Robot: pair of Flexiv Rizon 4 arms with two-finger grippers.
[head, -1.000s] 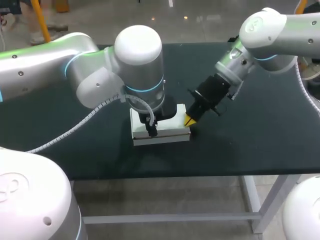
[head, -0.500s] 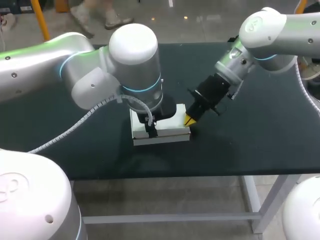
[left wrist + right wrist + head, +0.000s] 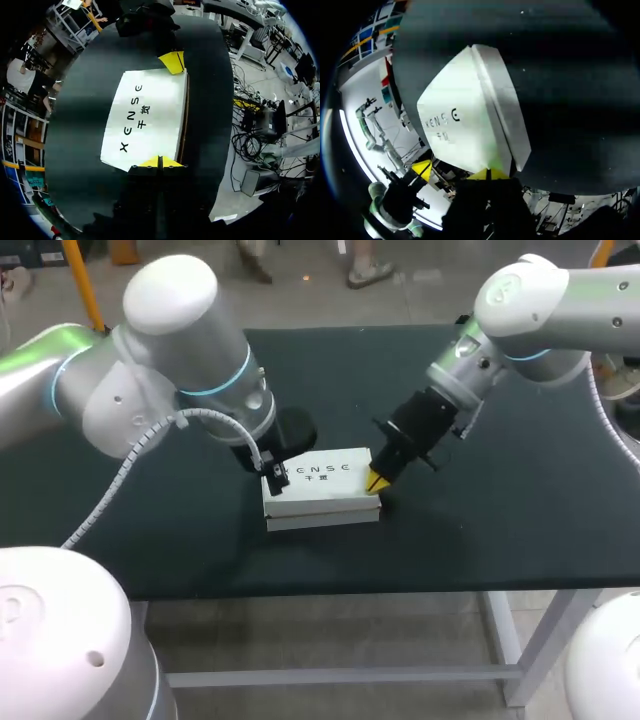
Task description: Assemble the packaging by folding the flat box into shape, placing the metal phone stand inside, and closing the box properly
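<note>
With fingers together, the left gripper [image 3: 160, 161] at nine o'clock and right gripper [image 3: 375, 481] at three o'clock flank the closed white box [image 3: 320, 485], probably squaring its ends.

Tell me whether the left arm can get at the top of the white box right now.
Likely yes. The left gripper sits at one end of the white box, fingers together, and nothing covers its top. The right gripper is only at the opposite end.
</note>
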